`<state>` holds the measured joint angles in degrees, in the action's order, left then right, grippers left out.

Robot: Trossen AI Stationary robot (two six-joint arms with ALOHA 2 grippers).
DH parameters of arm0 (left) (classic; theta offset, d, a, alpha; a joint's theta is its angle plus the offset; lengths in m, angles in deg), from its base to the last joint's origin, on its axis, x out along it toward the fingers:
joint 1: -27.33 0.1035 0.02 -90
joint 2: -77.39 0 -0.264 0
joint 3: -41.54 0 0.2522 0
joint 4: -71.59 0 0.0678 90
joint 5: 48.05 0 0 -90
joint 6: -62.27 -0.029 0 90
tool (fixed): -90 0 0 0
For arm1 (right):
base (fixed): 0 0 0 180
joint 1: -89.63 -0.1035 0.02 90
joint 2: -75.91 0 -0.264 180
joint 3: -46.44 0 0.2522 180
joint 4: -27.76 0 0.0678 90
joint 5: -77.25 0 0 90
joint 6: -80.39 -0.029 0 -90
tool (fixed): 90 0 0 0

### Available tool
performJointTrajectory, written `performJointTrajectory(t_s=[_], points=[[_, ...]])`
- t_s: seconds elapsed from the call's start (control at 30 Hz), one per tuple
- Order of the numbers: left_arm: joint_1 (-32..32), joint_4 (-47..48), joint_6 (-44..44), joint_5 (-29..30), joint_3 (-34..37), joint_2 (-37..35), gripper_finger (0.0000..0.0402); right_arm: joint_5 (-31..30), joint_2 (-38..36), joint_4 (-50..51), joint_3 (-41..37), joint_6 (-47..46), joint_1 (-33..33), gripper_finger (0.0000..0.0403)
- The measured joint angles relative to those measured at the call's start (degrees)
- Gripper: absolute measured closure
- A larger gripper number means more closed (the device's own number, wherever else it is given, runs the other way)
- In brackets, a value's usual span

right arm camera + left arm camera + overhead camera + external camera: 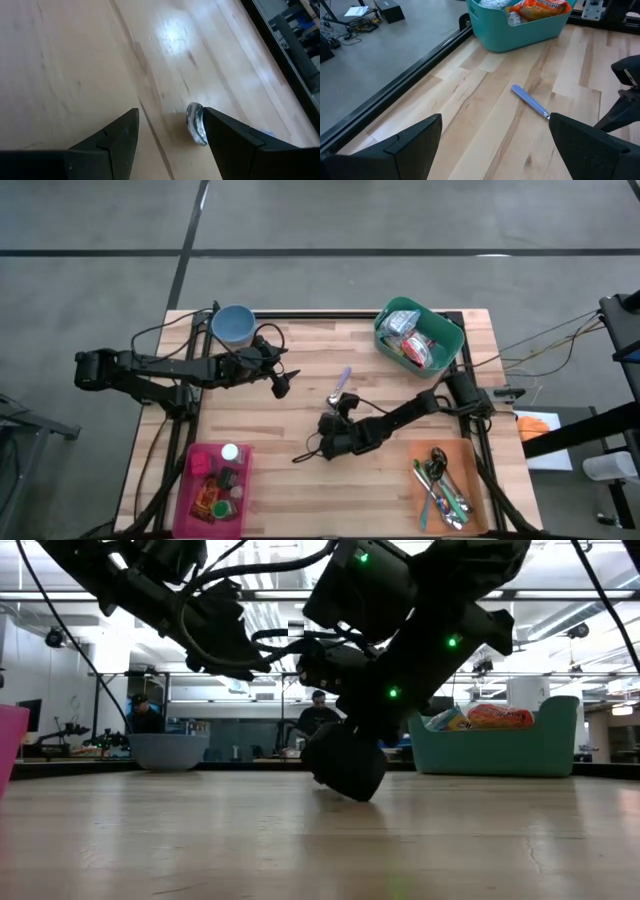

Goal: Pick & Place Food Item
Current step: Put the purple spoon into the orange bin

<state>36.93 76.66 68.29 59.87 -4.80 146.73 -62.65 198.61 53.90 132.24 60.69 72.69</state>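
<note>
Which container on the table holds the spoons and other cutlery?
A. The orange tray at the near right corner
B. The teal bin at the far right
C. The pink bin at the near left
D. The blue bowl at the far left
A: in the high view the cutlery lies in the orange tray, while the teal bin holds food packets and the pink bin small items.

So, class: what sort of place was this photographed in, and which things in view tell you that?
Probably a robotics lab or workshop. The wooden table carries sorting bins like the teal bin, while the low view shows people at desks under open ceiling lights.
</note>
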Motion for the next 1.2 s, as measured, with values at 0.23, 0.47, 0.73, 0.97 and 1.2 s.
performJointTrajectory(t_s=[0.23, 0.47, 0.73, 0.97, 1.2], points=[[0.0, 0.0, 0.0, 0.0, 0.0, 0.0, 0.0030, 0.2, 0.7, 6.4, 1.6, -6.7, 0.7, 0.0183], [0.0, 0.0, 0.0, 0.0, 0.0, 0.0, 0.0030, 0.3, 0.7, 6.5, 0.9, -7.2, 2.6, 0.0183], [0.0, 0.0, 0.0, 0.0, 0.0, 0.0, 0.0030, 3.6, 0.5, 5.4, 0.8, -5.8, 4.8, 0.0183], [0.0, 0.0, 0.0, 0.0, 0.0, 0.0, 0.0030, 5.6, 0.5, 4.5, 0.8, -5.8, 5.8, 0.0184], [0.0, 0.0, 0.0, 0.0, 0.0, 0.0, 0.0030, 6.1, 0.6, 4.4, 0.8, -5.8, 5.8, 0.0188]])
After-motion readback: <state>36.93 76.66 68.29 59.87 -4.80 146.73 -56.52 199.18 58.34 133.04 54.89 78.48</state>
